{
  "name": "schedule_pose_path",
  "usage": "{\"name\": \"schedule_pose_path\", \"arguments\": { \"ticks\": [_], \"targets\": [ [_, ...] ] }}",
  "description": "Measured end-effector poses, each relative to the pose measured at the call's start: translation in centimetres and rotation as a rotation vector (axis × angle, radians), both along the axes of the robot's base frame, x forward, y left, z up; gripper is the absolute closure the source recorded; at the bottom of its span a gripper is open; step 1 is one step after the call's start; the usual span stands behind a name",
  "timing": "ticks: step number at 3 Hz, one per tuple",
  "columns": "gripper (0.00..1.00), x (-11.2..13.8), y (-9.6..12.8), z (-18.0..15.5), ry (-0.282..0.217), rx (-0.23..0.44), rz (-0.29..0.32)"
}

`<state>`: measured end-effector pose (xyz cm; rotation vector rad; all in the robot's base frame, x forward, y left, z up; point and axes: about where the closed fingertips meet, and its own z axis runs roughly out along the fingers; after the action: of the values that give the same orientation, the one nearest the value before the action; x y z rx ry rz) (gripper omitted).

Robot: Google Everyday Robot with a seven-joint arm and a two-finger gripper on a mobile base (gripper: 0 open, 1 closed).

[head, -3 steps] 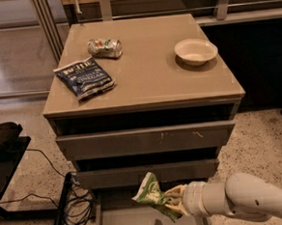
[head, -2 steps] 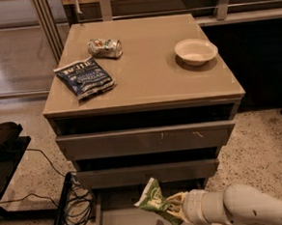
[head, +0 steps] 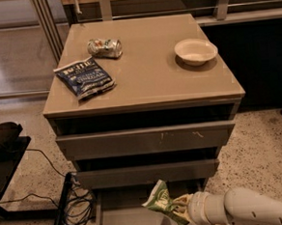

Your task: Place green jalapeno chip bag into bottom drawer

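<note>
gripper (head: 183, 207) clamped on green jalapeno chip bag (head: 160, 201), above open bottom drawer (head: 120, 224)

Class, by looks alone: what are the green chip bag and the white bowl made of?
The green jalapeno chip bag, held by the claw over the bottom drawer: crinkled, slightly shiny film, probably plastic. The bowl: matte off-white, perhaps paper or foam.

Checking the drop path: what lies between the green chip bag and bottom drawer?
Nothing in camera view: lower-right gripper holds green jalapeno chip bag above bare bottom drawer.
</note>
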<state>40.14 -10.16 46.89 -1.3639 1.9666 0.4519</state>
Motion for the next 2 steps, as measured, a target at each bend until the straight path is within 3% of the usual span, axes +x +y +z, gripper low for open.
{"name": "schedule_pose_path", "arguments": {
  "ticks": [2],
  "targets": [
    [1.00,4.1,-2.3,-6.7,-0.005,0.005,0.006]
  ]
}}
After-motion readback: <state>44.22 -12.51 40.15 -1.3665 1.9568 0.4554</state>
